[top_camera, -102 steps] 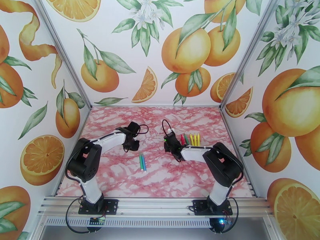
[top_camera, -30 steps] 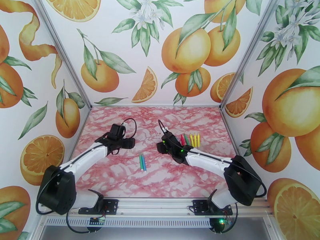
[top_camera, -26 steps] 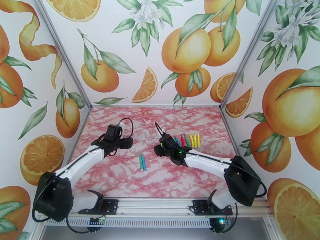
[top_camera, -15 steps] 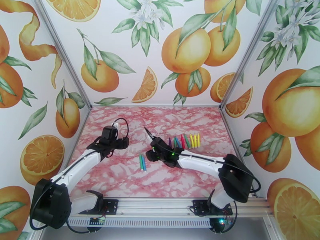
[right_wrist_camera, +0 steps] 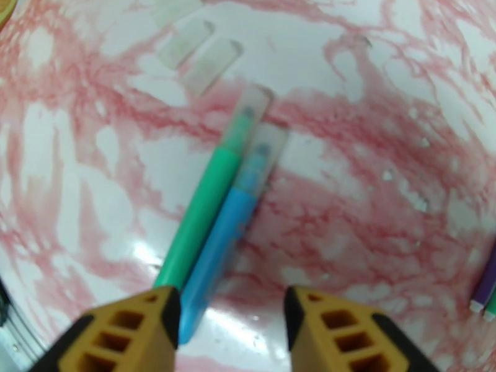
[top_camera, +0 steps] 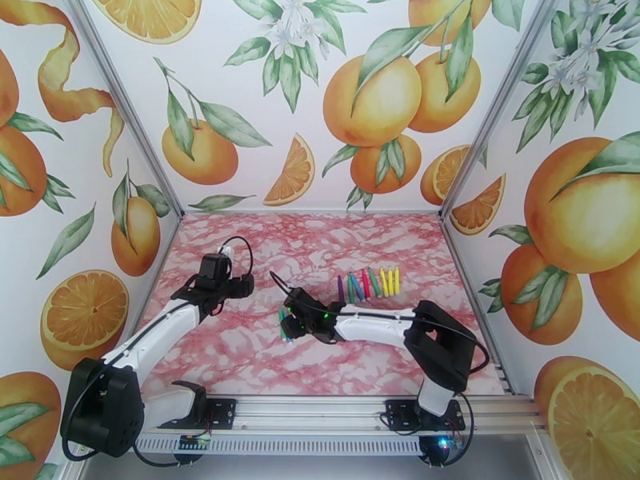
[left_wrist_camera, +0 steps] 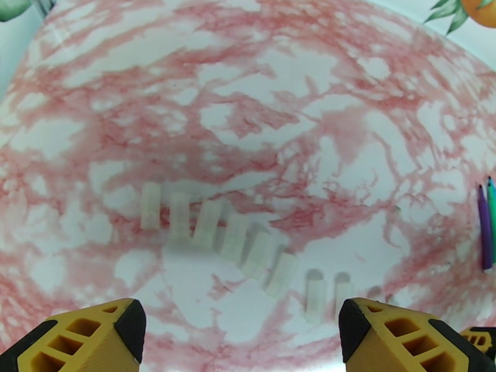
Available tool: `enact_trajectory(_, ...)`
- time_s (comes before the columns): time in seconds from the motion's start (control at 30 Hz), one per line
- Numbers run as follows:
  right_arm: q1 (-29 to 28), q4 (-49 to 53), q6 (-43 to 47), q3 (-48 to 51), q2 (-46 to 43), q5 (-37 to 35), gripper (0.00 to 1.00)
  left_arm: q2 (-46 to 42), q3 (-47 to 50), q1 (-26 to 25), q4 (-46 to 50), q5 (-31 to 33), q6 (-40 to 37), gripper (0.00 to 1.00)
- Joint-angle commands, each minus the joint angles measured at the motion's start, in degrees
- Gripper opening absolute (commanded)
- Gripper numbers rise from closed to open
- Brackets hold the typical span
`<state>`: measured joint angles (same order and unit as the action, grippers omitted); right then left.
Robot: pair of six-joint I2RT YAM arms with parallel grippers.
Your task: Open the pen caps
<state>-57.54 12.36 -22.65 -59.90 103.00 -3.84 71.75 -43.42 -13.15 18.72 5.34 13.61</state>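
Pen caps: clear plastic sleeves, seated on tips of green marker & blue marker, which lie touching on pink marble-print table. I see R gripper over their tail ends, jaws part-open, empty; L gripper jaws wide, empty, near row of loose clear caps.

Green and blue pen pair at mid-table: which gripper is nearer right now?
Right. The right gripper hovers directly over the green pen and blue pen, jaws open at their near ends. The left gripper is off to their left, well apart.
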Motion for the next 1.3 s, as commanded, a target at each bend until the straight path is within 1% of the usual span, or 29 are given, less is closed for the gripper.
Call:
enact_trajectory(0.0, -0.4, 0.8, -1.8, -1.7, 2.0, 1.5, 0.49, -0.2, 0.7, 0.4, -2.2, -0.2, 0.7, 0.86)
enact_trajectory(0.27, -0.4, 0.5, -2.9, -1.9, 3.3, 1.4, 0.48, 0.8, 0.7, 0.7, -3.3, -0.2, 0.4, 0.86)
enact_trajectory(0.3, -0.5, 0.5, -3.1, -1.8, 3.4, 1.5, 0.48, 1.0, 0.6, 0.6, -3.5, -1.9, 0.3, 0.86)
enact_trajectory(0.63, -1.0, 0.7, -3.6, -2.2, 4.7, 1.6, 0.47, 2.5, 0.2, 0.7, -4.6, -2.7, 0.2, 0.87)
enact_trajectory(1.1, -1.7, 6.0, -4.4, -4.2, 6.1, -4.1, 0.44, 3.5, -0.2, 0.7, -5.8, -3.5, 0.7, 0.87)
enact_trajectory(1.27, -1.9, 8.7, -4.9, -5.4, 7.3, -7.0, 0.41, 4.1, 0.7, 0.9, -8.0, -5.6, 1.7, 0.87)
